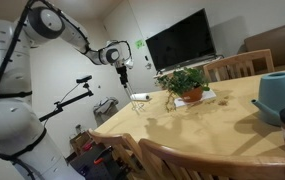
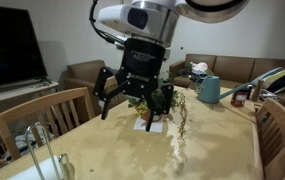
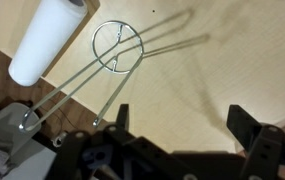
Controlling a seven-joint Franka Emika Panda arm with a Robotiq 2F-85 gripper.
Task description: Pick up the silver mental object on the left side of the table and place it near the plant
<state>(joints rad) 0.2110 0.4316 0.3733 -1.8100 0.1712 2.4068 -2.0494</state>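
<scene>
Wooden tabletop point(image 1: 222, 125) is filling most of both exterior views, with a dark television point(image 1: 181, 40) standing on a low stand behind it and chairs point(image 2: 50, 112) standing at its edges. A leafy plant point(image 1: 185, 80) is sitting in an orange-brown pot point(image 1: 192, 96) toward the middle of the frame, and a teal watering can point(image 1: 279, 97) is standing at the right edge; what the can is holding cannot be told. The gripper point(image 3: 180, 115) is hanging above the table with its jaws spread wide and nothing between them, its dark fingers point(image 3: 244, 125) showing along the bottom of the wrist view. The silver metal object point(image 3: 117, 47), a thin wire frame with a ring and long legs, is standing upright on the wood in the upper middle of the wrist view, just beside a white roll point(image 3: 47, 40) at upper left. In an exterior view the gripper point(image 2: 134, 100) is covering part of the plant point(image 2: 163, 100), while the wire frame is showing at lower left.
</scene>
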